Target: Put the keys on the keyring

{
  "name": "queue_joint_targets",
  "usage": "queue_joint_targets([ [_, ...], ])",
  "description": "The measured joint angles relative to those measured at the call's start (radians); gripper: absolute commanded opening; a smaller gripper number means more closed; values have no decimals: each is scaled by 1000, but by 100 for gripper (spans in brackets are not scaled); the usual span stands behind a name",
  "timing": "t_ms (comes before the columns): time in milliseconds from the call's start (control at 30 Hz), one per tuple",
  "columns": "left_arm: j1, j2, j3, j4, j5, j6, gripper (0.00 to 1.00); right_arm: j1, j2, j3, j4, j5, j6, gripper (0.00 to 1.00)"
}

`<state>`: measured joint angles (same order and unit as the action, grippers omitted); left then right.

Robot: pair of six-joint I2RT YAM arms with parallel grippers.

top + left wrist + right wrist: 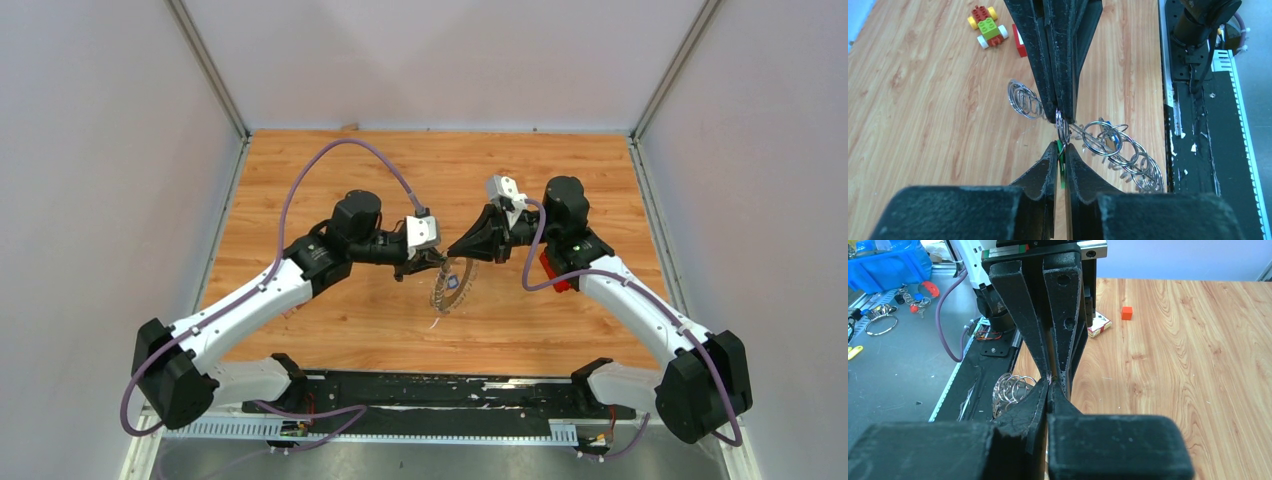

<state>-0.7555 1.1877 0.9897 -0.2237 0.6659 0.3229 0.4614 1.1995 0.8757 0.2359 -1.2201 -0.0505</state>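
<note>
**Green key offered to the ring**

Centre of the top view, above the desk [330, 180]: the arms meet tip to tip. Right end effector [1049, 385] is clenched on the keyring [1120, 152] at its upper edge, so the ring hangs free with its silver loops fanning to the lower right in the left wrist view. Left end effector [1061, 146] grasps the green key [1061, 167], a sliver between its fingers just under that pinch. Likely the threading step, with the ring held steady and the key presented to the wire.
</note>
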Motion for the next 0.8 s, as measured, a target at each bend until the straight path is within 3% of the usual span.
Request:
queue_joint_targets([
  [333, -2, 22, 2, 8, 8, 0, 18, 0, 0, -8, 5, 7, 15, 0],
  [800, -17, 40, 26, -58, -7, 42, 57, 0, 0, -11, 12, 39, 13, 0],
])
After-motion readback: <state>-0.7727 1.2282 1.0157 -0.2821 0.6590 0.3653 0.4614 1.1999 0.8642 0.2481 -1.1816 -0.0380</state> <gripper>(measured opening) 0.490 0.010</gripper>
